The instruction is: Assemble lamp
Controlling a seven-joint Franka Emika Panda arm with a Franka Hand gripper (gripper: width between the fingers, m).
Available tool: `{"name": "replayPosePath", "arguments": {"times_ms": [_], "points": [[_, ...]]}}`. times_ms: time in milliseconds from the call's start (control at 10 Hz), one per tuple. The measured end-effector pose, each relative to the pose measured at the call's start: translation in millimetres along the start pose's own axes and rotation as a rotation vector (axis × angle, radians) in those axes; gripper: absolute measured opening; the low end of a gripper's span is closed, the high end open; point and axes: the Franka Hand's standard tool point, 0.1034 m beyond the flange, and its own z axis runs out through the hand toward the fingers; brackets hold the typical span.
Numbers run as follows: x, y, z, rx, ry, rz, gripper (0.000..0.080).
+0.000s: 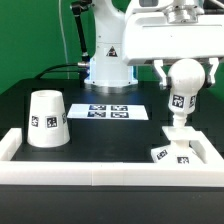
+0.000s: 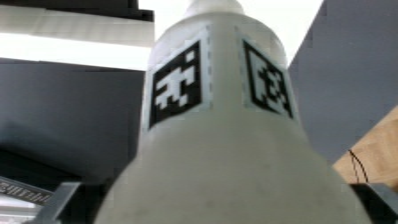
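My gripper [image 1: 184, 74] is shut on the white ball-topped bulb [image 1: 181, 95], with a finger on either side of the ball. It holds the bulb upright at the exterior view's right. The bulb's narrow lower end stands right over the small blocky base [image 1: 172, 153]; I cannot tell whether they touch. The large truncated-cone shade [image 1: 45, 120] stands on the table at the exterior view's left, far from the gripper. In the wrist view the bulb [image 2: 214, 130] fills the frame, two square tags facing the camera.
The marker board [image 1: 108, 111] lies flat at the table's middle, in front of the robot's pedestal [image 1: 107, 68]. A low white wall [image 1: 100, 173] runs along the front and both sides of the black table.
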Motion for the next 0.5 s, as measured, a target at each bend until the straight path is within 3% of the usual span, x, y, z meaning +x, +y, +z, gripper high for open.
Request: {"name": "replayPosePath", "arguments": {"times_ms": [500], "points": [[-7.4,-6.3,6.8,0.005,-0.012,-0.008,0.0576]]}}
